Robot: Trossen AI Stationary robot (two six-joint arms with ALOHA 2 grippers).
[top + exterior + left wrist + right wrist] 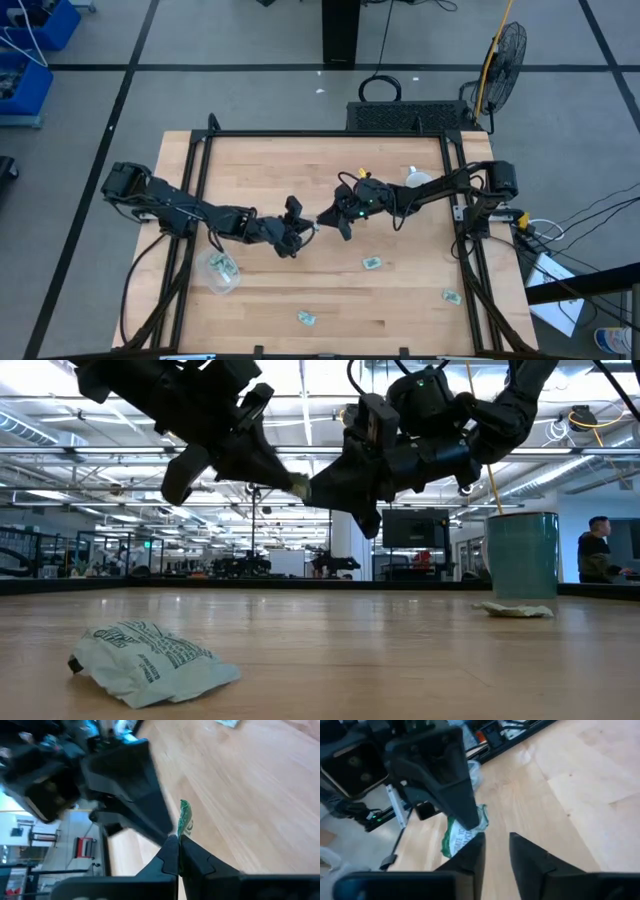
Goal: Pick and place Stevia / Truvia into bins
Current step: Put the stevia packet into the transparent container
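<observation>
My left gripper (pixel 297 236) is shut on a pale green and white Stevia sachet (pixel 185 821) above the table's middle. My right gripper (pixel 496 851) is open and faces it at close range. Its fingers stand beside the sachet (pixel 462 834), not around it; whether one touches the paper I cannot tell. In the low view the sachet (pixel 300 485) shows between the two grippers, well off the table. The clear round bin (pixel 222 271) stands near the left front with sachets inside. Three more sachets (pixel 372 263) (pixel 450 296) (pixel 306 318) lie flat on the wood. My left gripper pinches the sachet by one end (pixel 181 834) between its two shut fingertips (pixel 167 851). The rest of the sachet sticks out past the fingertips toward my right gripper. It is lifted clear of the table.
A teal mug (pixel 520 555) stands at the far right of the table with a crumpled sachet (pixel 515 610) before it. Another crumpled sachet (pixel 150 660) lies close to the low camera. A black frame (pixel 200 150) borders the table. A person (pixel 600 550) stands in the room beyond.
</observation>
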